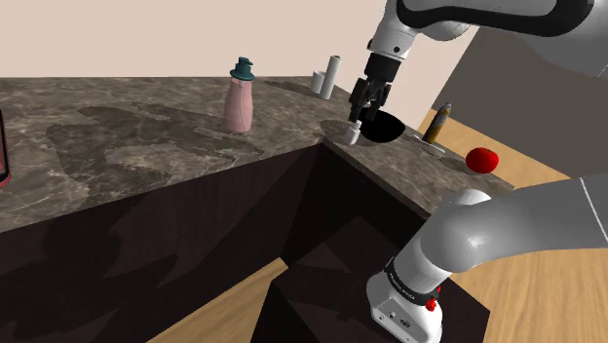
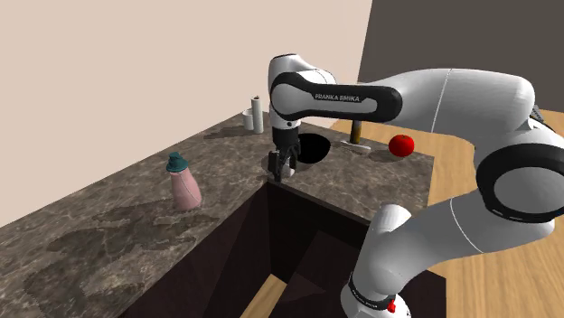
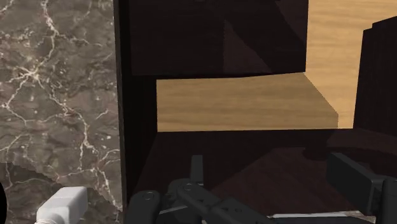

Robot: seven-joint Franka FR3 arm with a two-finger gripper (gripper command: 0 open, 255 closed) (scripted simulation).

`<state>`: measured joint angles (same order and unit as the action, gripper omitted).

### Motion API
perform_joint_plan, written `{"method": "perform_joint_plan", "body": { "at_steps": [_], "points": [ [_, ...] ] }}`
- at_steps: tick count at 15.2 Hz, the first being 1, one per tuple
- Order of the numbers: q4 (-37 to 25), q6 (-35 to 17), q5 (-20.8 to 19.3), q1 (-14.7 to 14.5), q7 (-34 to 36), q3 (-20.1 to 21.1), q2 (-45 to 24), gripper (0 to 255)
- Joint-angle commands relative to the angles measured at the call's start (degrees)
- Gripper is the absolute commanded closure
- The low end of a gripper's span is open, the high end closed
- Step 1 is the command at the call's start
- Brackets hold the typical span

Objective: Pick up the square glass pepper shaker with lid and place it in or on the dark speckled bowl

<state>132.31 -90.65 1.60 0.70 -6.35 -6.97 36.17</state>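
The black two-finger gripper (image 1: 367, 109) hangs open, empty — the small white square shaker (image 1: 353, 132) stands upright just below, toward the shoulder view's left.

The shoulder view stands beside the white arm's base (image 1: 414, 287) and looks down and leftward over the dark veined stone L-shaped countertop (image 1: 146, 146). The second exterior view sits higher and farther back on much the same side, sharing that countertop (image 2: 108, 230) and the pink teal-capped bottle (image 1: 239, 102) (image 2: 184, 188). The wrist view hangs close, apparently facing steeply down past the countertop (image 3: 51, 95) onto pale wooden floor (image 3: 242, 102).
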Motion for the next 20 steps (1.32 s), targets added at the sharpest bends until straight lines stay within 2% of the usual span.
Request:
{"method": "perform_joint_plan", "body": {
  "at_steps": [1,11,20],
  "points": [
    [-1.5,-1.3,-1.5,0.6,-2.0,-1.6,-3.6,0],
    [-11.3,-7.1,-6.1,3.1,-11.0,-8.4,-22.1,0],
    [-25.8,-9.4,-6.2,6.3,-19.0,-12.8,-41.0,0]
  ]
}}
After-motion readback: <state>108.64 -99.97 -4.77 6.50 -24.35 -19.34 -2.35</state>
